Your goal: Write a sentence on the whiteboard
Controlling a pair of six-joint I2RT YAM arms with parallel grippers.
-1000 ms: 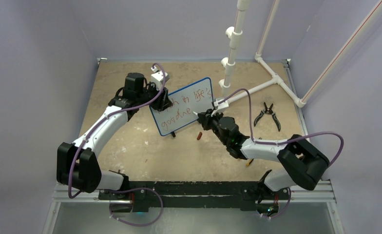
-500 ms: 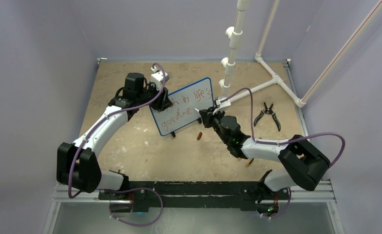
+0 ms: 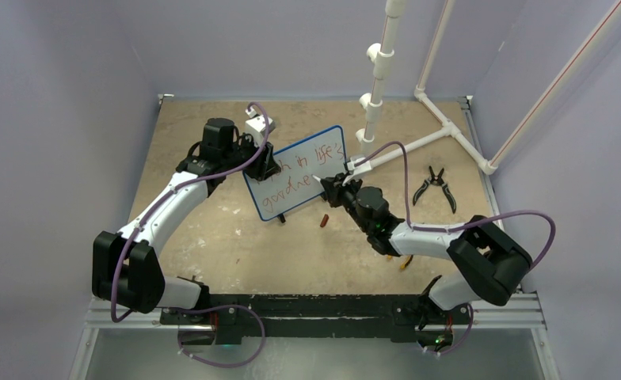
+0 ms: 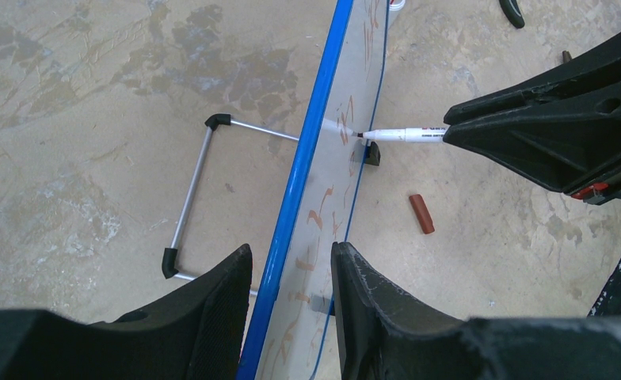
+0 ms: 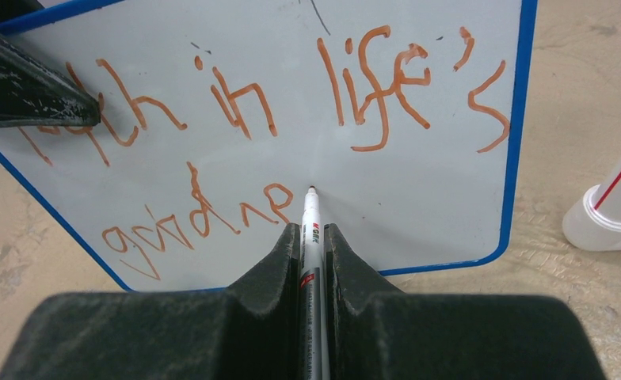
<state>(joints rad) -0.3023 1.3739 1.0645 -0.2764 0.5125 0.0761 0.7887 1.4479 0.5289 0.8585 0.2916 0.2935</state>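
Stained tan bench point(image 3: 212, 237), boxed in by lavender walls point(image 3: 54, 119). Since a second ago, right gripper point(image 5: 311, 233) edged slightly left, jaws pinching a marker point(image 5: 310, 218), tip at the whiteboard point(image 3: 295, 180). Standing upright mid-bench, left edge clamped in the left gripper point(image 4: 291, 252) jaws, long axis near-left to far-right, sentence point(image 5: 244, 103) facing the right arm.

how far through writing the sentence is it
Done: the red handwritten sentence reads to "life's" and, below, "goodne" on the small blue-rimmed whiteboard. In hand: the left gripper clamps the board's edge; the right gripper holds the white marker, tip right after "goodne". Left: the closing letters.
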